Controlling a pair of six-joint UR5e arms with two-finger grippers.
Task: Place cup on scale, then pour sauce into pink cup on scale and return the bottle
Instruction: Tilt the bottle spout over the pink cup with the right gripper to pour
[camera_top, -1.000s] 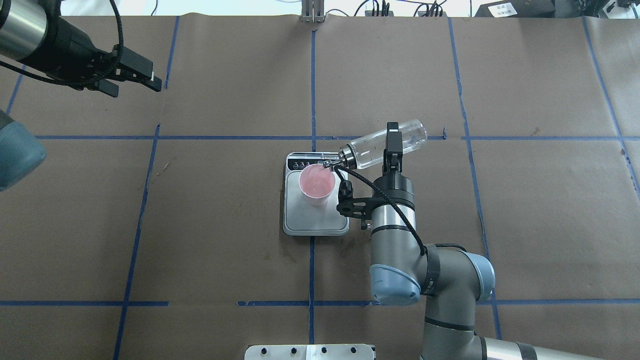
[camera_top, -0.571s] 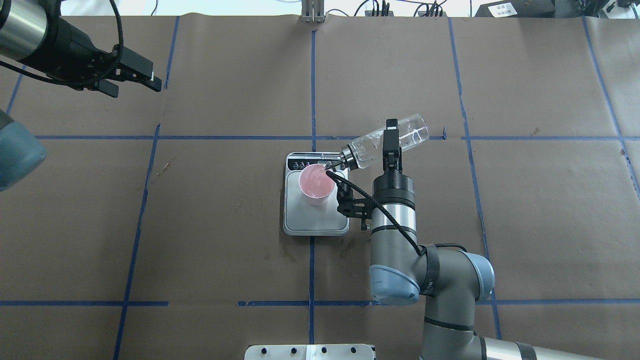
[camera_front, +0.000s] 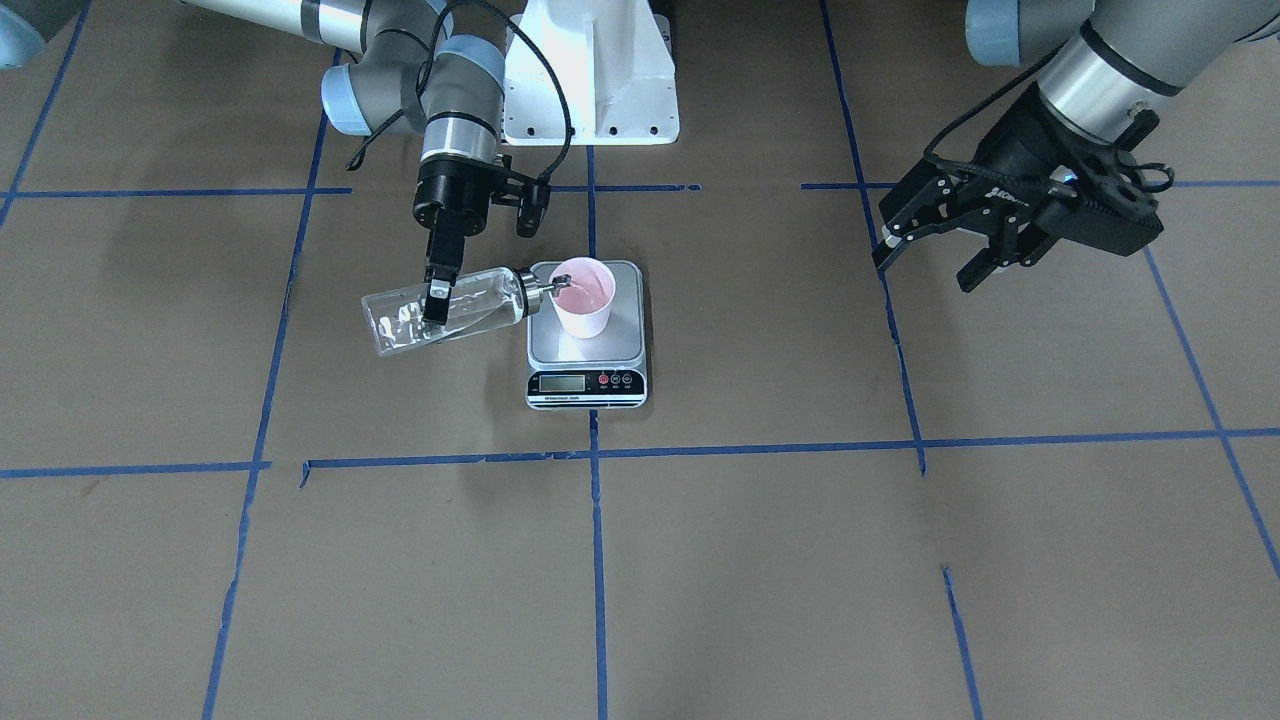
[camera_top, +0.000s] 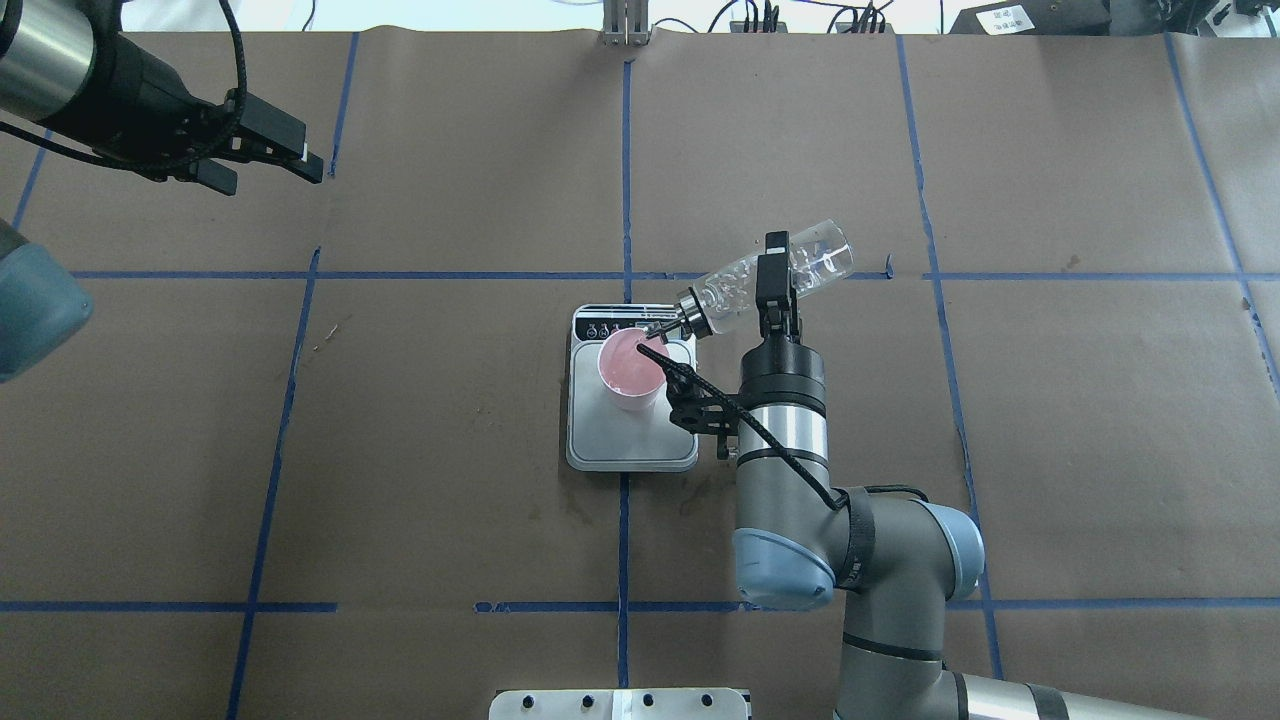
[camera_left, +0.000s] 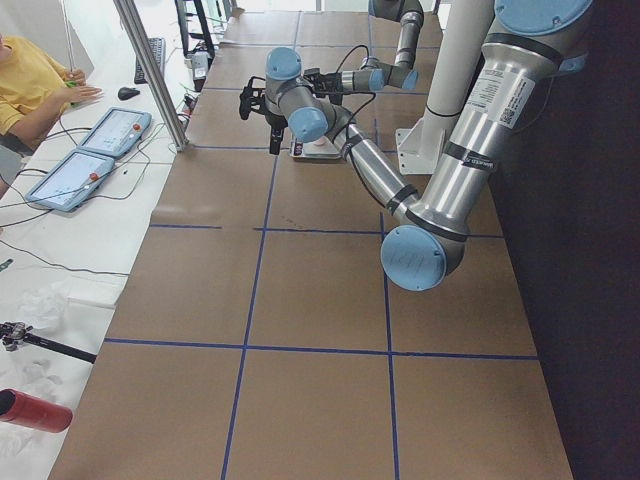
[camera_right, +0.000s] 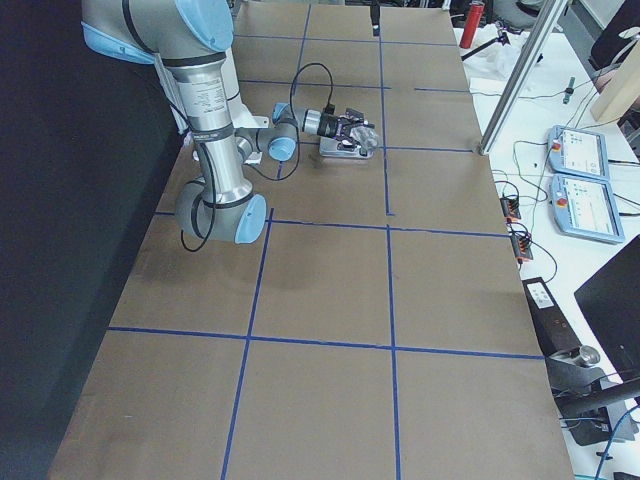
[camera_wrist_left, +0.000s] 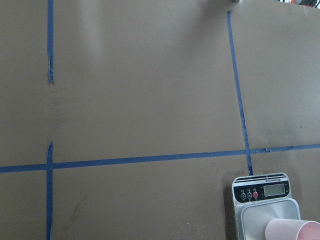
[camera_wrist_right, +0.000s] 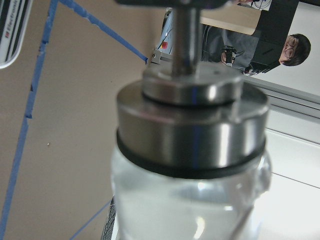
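Bottle (camera_top: 820, 262) has tilted steeper (bubbles inside) above pink cup (camera_top: 632, 366).

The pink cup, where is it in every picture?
Front-facing: the cup is in the middle, standing on the scale.
Overhead: the cup is in the middle, on the scale.
Exterior left: far away, too small to tell.
Exterior right: far away, too small to tell.
Left wrist: the cup is in the bottom right corner, cut off.
Right wrist: not in it; the bottle fills the view.
Shared landmark: the scale.
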